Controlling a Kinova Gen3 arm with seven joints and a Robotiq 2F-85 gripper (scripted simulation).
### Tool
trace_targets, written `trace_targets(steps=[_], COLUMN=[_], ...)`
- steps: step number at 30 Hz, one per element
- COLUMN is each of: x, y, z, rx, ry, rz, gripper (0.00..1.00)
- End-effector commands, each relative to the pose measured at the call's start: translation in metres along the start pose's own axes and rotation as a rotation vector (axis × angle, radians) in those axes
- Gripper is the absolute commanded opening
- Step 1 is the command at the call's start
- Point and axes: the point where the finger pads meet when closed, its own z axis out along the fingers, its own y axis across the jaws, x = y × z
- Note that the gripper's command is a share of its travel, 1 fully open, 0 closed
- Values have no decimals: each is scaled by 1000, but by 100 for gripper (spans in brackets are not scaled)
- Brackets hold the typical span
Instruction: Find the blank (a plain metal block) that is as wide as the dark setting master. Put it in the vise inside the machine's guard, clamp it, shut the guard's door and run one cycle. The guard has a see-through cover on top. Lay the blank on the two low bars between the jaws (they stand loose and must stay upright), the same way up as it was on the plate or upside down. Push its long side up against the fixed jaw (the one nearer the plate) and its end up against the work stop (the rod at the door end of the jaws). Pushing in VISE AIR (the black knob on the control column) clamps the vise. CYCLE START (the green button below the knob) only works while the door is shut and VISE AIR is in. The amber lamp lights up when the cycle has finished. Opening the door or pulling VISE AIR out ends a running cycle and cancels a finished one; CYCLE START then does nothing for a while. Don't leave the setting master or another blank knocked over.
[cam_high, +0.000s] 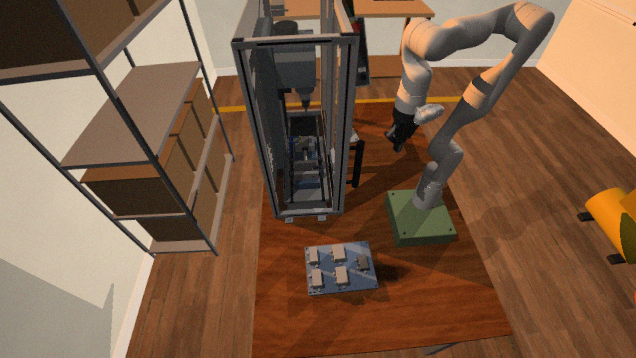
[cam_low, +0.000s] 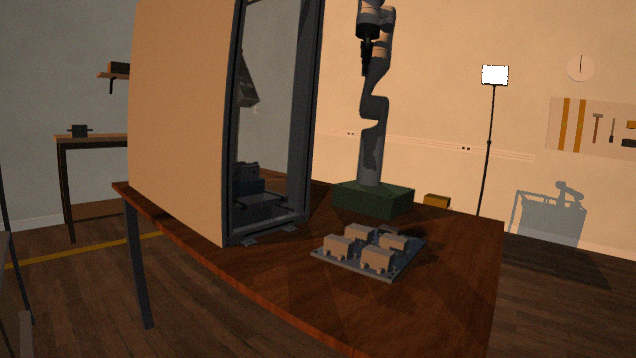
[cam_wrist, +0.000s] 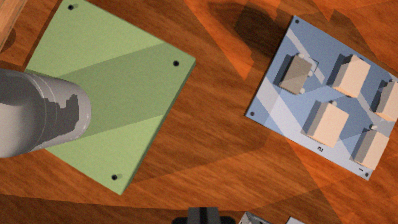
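Observation:
A blue-grey plate (cam_high: 343, 264) lies on the table in front of the guard. It carries several pale blanks, such as one (cam_wrist: 327, 122) near its middle, and the darker setting master (cam_wrist: 295, 74) at the middle of its right end, which also shows in the top view (cam_high: 362, 262). All stand upright. My gripper (cam_high: 398, 145) hangs high above the table, to the right of the guard (cam_high: 297, 125) and behind the arm's green base (cam_high: 420, 217). It is shut and holds nothing. Its fingertips (cam_wrist: 204, 216) show at the wrist view's bottom edge. The vise (cam_high: 304, 155) sits inside the guard.
A black column (cam_high: 356, 164) stands just right of the guard. A metal shelf rack (cam_high: 125, 130) with boxes stands to the left. The guard's end facing the plate looks open in the exterior view (cam_low: 260, 200). The plate also shows there (cam_low: 369, 247).

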Motion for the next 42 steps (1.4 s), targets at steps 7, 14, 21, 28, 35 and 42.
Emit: trace_targets(steps=[7,14,21,28,35,42], x=[0,0,0,0,0,0], y=[0,0,0,0,0,0], z=[0,0,0,0,0,0], rx=[-1,-1,-1,-1,-1,-1], ry=[0,0,0,0,0,-1], rz=[-184,-230,-276,-460,-460,-690], gripper=[10,10,10,10,10,10])
